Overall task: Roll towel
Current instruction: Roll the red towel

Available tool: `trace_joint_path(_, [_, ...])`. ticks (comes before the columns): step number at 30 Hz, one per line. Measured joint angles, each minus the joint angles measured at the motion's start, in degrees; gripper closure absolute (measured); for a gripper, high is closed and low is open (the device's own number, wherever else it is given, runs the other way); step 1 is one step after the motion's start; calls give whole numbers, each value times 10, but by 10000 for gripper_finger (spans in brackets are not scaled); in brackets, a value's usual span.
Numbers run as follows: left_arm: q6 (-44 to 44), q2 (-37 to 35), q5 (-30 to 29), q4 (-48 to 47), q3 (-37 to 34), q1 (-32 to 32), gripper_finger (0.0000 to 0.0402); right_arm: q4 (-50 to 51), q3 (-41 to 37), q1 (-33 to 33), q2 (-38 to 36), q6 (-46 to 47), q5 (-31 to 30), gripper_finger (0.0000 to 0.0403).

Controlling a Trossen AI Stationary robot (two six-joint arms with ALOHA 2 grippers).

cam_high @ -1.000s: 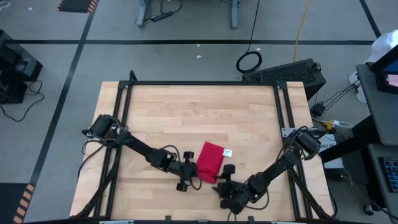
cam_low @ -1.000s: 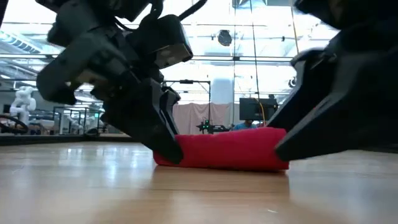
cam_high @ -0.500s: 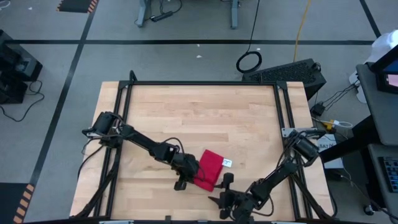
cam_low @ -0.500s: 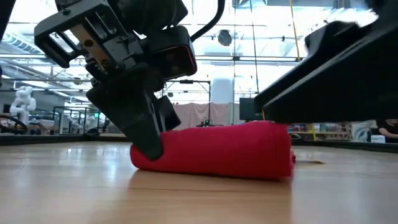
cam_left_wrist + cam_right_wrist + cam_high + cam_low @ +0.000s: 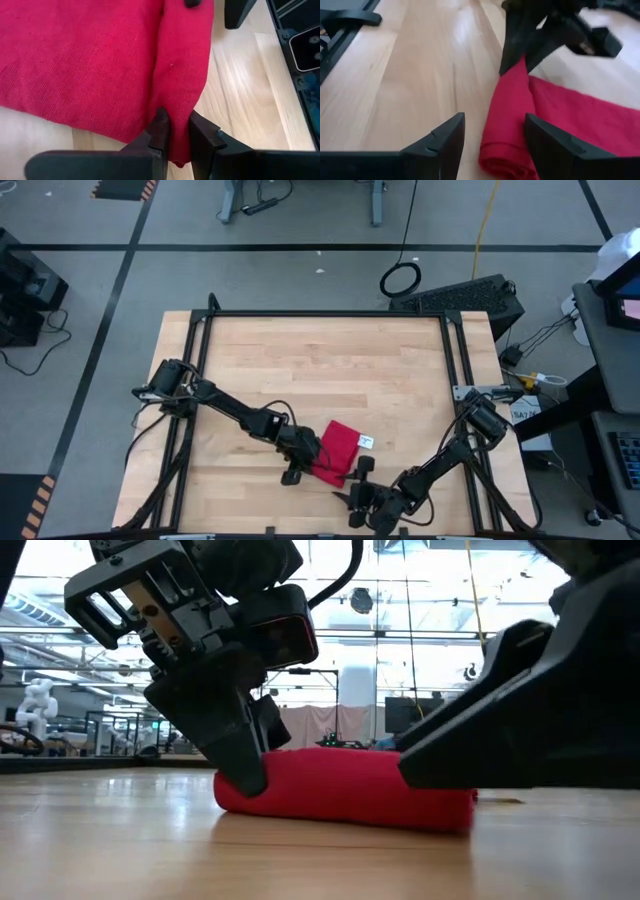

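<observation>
Towel: red cloth on the near part of the table, close to the front edge, about midway across. Partly rolled: a roll runs along its near side, and a flat part lies beyond it toward the table's middle.
Tag: small, white, at the towel's right edge, lying on the wood.
Roll, low view: a low red cylinder lying on the tabletop, both ends on the wood.
Left gripper: at the towel's left end, arm reaching in from the table's left side. In its wrist view the 2 fingers are pinched together on a fold of the red cloth, with only the cloth between them.
Left gripper, low view: fingers angled down onto the roll's left end, tip at the tabletop.
Right gripper: at the towel's near right corner, arm coming from the table's right side. In its wrist view the 2 fingers stand apart, with the end of the roll in the gap between them; neither finger clearly presses the cloth.
Other arm, right wrist view: the left gripper shows at the roll's far end, clamped on the cloth.
Beyond the table: grey floor, a coiled cable, a dark box.
</observation>
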State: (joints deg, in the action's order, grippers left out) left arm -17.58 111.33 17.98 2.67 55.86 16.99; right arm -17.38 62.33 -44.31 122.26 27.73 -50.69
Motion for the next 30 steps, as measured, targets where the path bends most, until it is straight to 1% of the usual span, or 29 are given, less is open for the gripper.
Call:
trace_joint_path(3, [1, 0, -6, 2, 0, 0, 346, 29, 0, 1, 0, 39, 17, 206])
trace_joint_path(6, [0, 0, -30, 10, 0, 0, 327, 58, 1, 1, 0, 78, 24, 206])
trace_joint_path(8, [-1, 0, -53, 19, 0, 1, 309, 68, 1, 1, 0, 89, 24, 206])
trace_joint_path(13, [6, -13, -82, 19, -1, 6, 250, 90, 2, 1, -2, 115, 43, 206])
trace_joint_path(16, [49, -44, -101, -15, -4, 10, 219, 96, 2, 1, -2, 117, 47, 206])
trace_joint_path(19, [121, -85, -121, -10, -4, 12, 204, 96, 2, 1, -2, 111, 50, 206])
trace_joint_path(21, [156, -100, -148, 37, -1, 11, 203, 97, 2, 1, -2, 106, 53, 206])
trace_joint_path(24, [192, -95, -157, 97, -1, -4, 215, 99, 2, 1, -3, 86, 62, 206])
trace_joint_path(26, [203, -71, -158, 133, 0, -20, 234, 101, 2, 4, -2, 67, 66, 206])
trace_joint_path(28, [211, -49, -169, 121, -2, -35, 257, 101, 2, 8, -2, 52, 67, 206])
trace_joint_path(30, [211, -19, -172, 131, -1, -49, 281, 103, 2, 11, -2, 43, 71, 206])
